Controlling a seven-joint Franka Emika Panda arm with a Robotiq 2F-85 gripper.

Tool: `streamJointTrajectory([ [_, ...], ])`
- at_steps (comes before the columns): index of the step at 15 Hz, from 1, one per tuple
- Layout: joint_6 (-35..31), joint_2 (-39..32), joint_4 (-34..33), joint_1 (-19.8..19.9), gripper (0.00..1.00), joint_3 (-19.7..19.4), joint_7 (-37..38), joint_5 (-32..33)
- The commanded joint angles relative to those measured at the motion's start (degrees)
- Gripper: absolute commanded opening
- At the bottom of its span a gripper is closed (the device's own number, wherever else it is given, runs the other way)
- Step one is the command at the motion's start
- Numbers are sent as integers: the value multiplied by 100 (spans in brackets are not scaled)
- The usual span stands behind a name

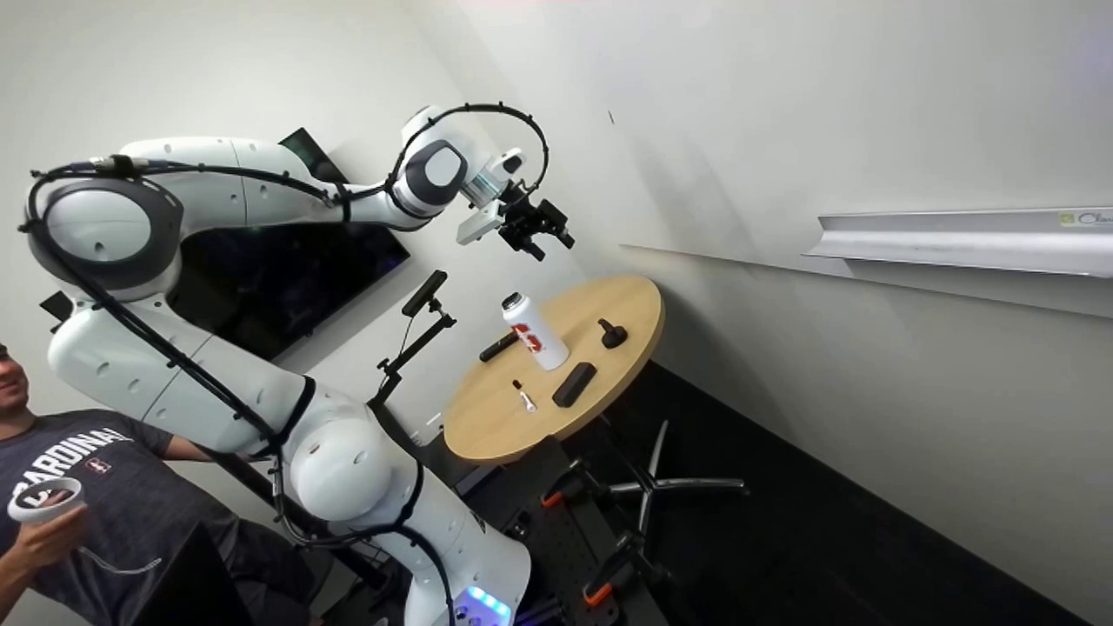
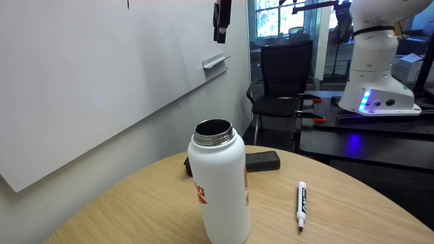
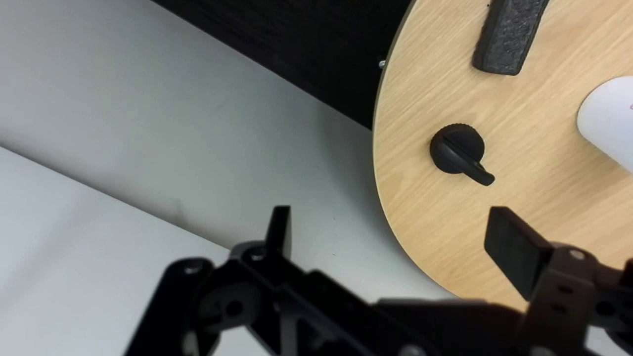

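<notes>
My gripper point(image 1: 554, 246) hangs in the air above the round wooden table point(image 1: 483, 422), with nothing between its widely parted fingers. A white bottle point(image 2: 222, 189) with red print stands upright on the table, its metal mouth uncapped. The black lid point(image 3: 456, 148) with a loop handle lies near the table's rim, ahead of the fingertips in the wrist view. Nearby rests a dark eraser point(image 3: 509, 39). A white marker point(image 2: 301, 205) with a black tip lies in front of the bottle in an exterior view. Behind the bottle is a dark, long object point(image 1: 497, 348).
A whiteboard point(image 2: 101, 67) covers the wall along the table, with a metal tray point(image 1: 965, 243) fixed to it. Black clamps point(image 1: 613, 569) with orange pads sit at the robot's base. A seated person point(image 1: 104, 496) holds a controller. A black chair point(image 2: 286, 74) stands behind.
</notes>
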State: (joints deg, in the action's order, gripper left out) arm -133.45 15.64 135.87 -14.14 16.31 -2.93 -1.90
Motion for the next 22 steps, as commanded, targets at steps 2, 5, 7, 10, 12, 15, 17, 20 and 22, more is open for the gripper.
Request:
streamJointTrajectory([
  [2,12,11,-9,-68,100,-67,22,27],
  [5,-189,-558,-173,-229,100,-1,-697,198],
  [7,-484,-1023,-243,-361,100,60,-1126,253],
  [10,-1083,-1910,-495,-463,100,145,-1774,439],
  [12,-1358,-2545,-809,-482,100,206,-2259,584],
  [15,-1517,-3442,-1485,-380,100,422,-3156,580],
  [17,-1305,-3960,-1990,-324,100,613,-3724,607],
  [20,-1415,-3915,-1806,-345,100,617,-3565,605],
  [22,-1420,-3968,-1805,-342,100,622,-3556,607],
])
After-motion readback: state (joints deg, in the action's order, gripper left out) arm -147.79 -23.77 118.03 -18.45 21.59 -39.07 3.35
